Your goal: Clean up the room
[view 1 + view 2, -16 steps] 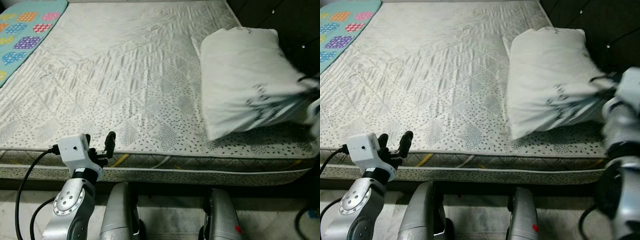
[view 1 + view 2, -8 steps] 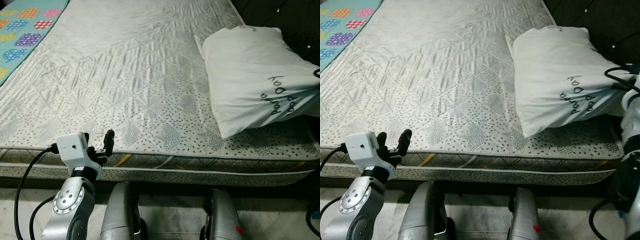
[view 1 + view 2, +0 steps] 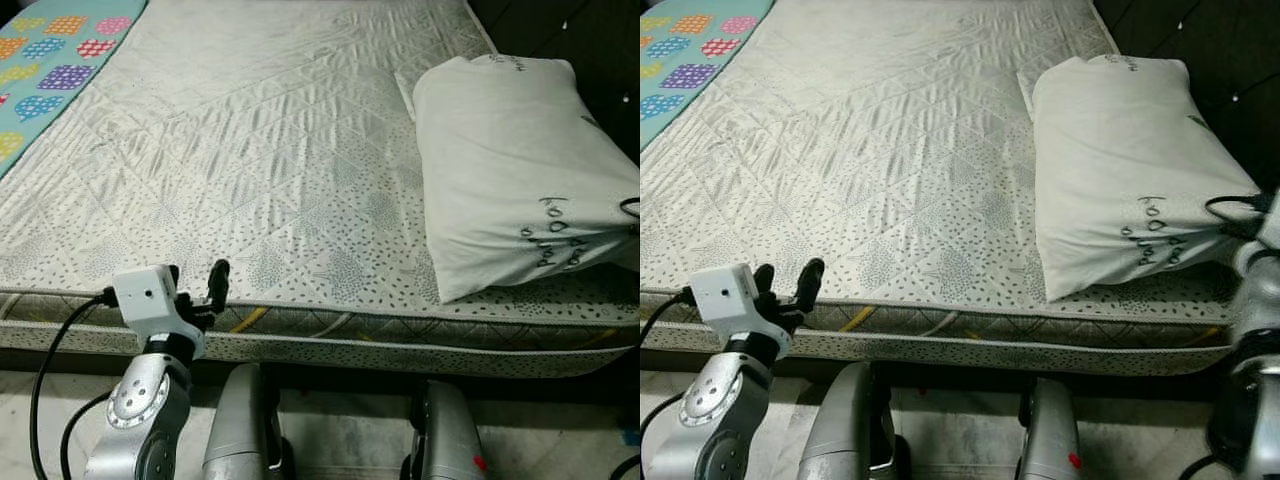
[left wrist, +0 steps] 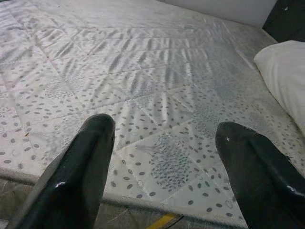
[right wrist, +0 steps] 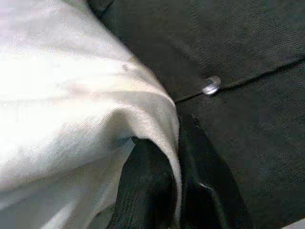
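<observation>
A white pillow [image 3: 510,170] with dark lettering near its corner lies at the right side of the bare quilted mattress [image 3: 250,150]. My right gripper [image 5: 174,157] is shut on a fold of the pillow's fabric at that near right corner, next to the dark headboard. The right arm [image 3: 1252,300] shows at the far right edge of the bed. My left gripper [image 3: 195,285] is open and holds nothing. It hovers at the mattress's near edge, and its two black fingers [image 4: 81,167] point across the bed.
A turquoise blanket [image 3: 55,60] with coloured patches covers the far left corner of the bed. A dark tufted headboard [image 3: 1200,40] runs along the right. My silver legs [image 3: 240,420] stand on the pale floor close against the bed's near side.
The pillow was blurred and in motion; it now rests flatter on the mattress, with its held corner lower. The view has shifted slightly. The left arm stays in place.
</observation>
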Motion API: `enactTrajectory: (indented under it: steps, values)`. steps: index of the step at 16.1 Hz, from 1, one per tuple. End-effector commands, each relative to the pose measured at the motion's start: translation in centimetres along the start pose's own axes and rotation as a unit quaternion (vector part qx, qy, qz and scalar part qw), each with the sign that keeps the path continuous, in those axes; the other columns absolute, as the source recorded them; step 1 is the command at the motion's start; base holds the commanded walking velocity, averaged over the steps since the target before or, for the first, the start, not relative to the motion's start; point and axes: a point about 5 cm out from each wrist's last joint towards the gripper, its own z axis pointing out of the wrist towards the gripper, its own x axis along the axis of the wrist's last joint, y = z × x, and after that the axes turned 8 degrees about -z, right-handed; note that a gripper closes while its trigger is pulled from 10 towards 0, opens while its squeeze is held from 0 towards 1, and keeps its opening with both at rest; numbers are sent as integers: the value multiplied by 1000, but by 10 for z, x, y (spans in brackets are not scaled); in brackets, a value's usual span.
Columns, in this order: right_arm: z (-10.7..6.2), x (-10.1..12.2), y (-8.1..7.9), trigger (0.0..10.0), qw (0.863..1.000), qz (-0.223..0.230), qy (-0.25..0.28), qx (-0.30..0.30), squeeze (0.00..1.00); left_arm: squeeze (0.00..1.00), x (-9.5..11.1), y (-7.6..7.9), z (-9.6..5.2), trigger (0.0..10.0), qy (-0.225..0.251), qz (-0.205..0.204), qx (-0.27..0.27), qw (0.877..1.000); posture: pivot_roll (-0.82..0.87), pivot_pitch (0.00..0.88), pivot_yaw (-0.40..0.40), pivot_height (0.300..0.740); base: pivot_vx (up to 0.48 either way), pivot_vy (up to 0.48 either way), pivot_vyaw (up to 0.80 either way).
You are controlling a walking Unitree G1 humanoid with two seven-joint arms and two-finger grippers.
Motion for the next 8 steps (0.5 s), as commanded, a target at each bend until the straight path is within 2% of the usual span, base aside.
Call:
enactTrajectory:
  steps: [1,2,3,4,6,8]
  values:
    - [0,1,4,10000,1000,-2,11,-14,0,0,-2,0,0,10000,-5,5,-5,1000,56,88,31,557,0,0,0]
    - [-7,-3,-30,10000,999,-12,25,38,792,0,-3,0,2,10000,-6,5,-7,1000,54,81,26,557,0,0,0]
    - [-9,-3,-40,10000,998,-11,32,53,1000,0,-3,0,2,10000,-6,5,-7,1000,54,81,26,557,0,0,0]
    - [-11,-1,-49,10000,997,-11,39,67,1000,0,-4,0,2,10000,-7,5,-7,1000,55,78,22,557,0,0,0]
    - [-21,3,-81,10000,992,-10,62,107,1000,0,-5,-2,1,10000,-6,4,-1,1000,52,69,18,557,0,0,0]
    - [-28,4,-92,10000,990,-11,76,119,1000,0,-7,-4,0,10000,-7,2,2,1000,47,60,13,557,0,0,0]
